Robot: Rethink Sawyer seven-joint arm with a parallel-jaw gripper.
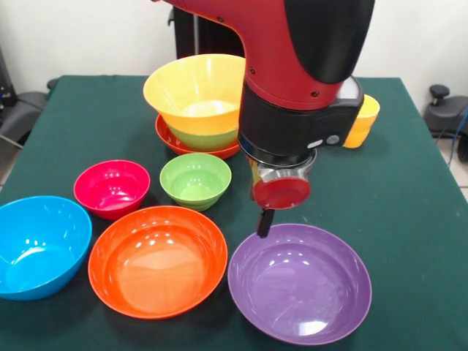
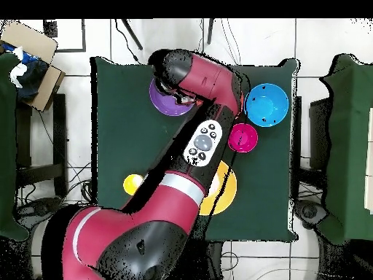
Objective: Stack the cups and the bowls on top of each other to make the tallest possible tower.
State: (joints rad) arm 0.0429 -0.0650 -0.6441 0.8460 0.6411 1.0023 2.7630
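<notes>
The tower (image 1: 199, 110) stands at the back of the table: a red-orange bowl (image 1: 175, 142) lowest, a lime green bowl (image 1: 201, 137) in it, and a large yellow-orange bowl (image 1: 196, 91) uppermost. A small yellow-orange cup (image 1: 364, 117) sits alone to its right, partly behind the arm. In front lie a magenta bowl (image 1: 112, 188), a small green bowl (image 1: 195, 180), a blue bowl (image 1: 40, 245), an orange bowl (image 1: 157, 259) and a purple bowl (image 1: 300, 281). My gripper (image 1: 265, 223) hangs right at the purple bowl's far rim. The arm hides it in the overhead view.
From above, the arm crosses the green table (image 2: 120, 124) diagonally and covers the middle bowls. The purple bowl (image 2: 164, 102), blue bowl (image 2: 267, 104), magenta bowl (image 2: 242, 138), tower (image 2: 226, 191) and cup (image 2: 132, 184) show around it. Chairs stand beside the table.
</notes>
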